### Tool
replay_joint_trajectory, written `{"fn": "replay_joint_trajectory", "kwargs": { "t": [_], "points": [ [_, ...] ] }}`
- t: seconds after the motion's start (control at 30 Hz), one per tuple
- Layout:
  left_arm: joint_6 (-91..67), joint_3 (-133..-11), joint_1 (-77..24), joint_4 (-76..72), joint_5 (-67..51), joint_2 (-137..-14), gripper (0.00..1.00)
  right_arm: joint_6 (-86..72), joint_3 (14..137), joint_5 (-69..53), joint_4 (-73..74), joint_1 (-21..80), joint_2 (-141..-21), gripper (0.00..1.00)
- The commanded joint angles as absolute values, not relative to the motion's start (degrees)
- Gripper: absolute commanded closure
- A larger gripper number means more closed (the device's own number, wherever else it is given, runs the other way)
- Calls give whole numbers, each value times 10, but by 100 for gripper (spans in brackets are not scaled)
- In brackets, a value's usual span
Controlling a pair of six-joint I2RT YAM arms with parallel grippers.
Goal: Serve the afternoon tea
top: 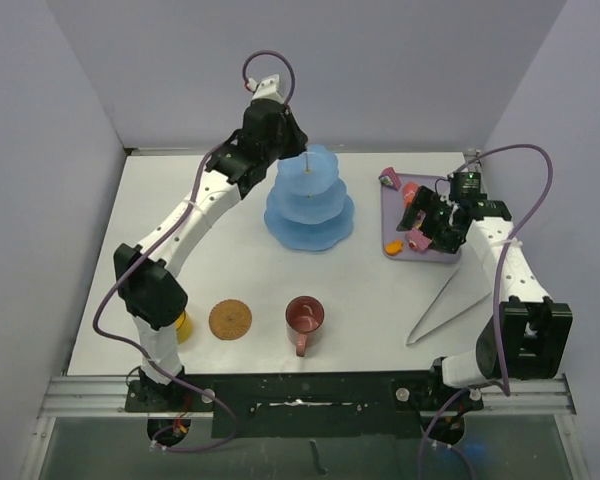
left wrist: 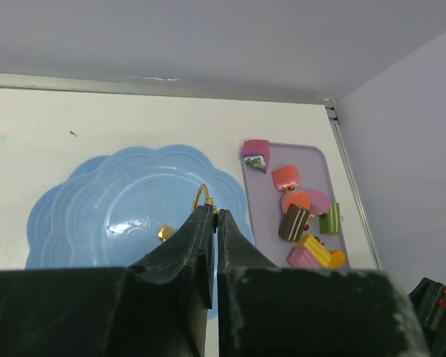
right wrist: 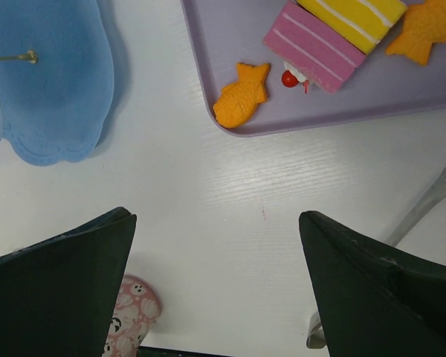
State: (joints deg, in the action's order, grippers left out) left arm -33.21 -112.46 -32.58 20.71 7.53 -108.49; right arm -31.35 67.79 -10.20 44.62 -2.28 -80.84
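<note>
**A:** Where is the stand?

**B:** The light-blue stand (top: 310,215) is toward the back of the counter (top: 370,300), about mid-width. A narrow strip of bare top lies between it and the back wall (top: 310,60).

**A:** And the left hand?

**B:** The left hand (left wrist: 214,212) is over the top tier, clenched, with its tips pressed together right at the gold ring (left wrist: 202,192) on the centre post. I can't tell whether the ring is actually pinched.

**A:** The right one?

**B:** The right hand (right wrist: 215,217) is released, fingers spread wide, by the near-left corner of the lilac tray (right wrist: 230,37). Just inside that corner's rim lies an orange fish pastry (right wrist: 241,93), with a pink layer cake (right wrist: 316,48) beside it. The tray sits close to the counter's right edge and the side wall.

**A:** Any room to move?

**B:** A lane of bare counter runs between the stand's scalloped edge and the tray's left rim. The tongs (top: 450,305) lie slanted in front of the tray. The dark-red mug (top: 305,316) and a coaster (top: 230,319) sit apart near the front edge. The yellow mug (top: 183,326) is half hidden behind the left arm.
</note>
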Motion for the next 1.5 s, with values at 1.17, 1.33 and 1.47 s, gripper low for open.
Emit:
{"fn": "replay_joint_trajectory", "kwargs": {
  "t": [1.17,1.33,1.47],
  "points": [
    [-451,-696,-176,198,131,-708,52,-232,1038,-90,463,40,-1193,31],
    [-475,-631,-175,214,116,-663,52,-224,1034,-92,456,44,-1212,47],
    [-480,-618,-174,238,116,-649,52,-207,1035,-87,464,57,-1231,50]
  ]
}}
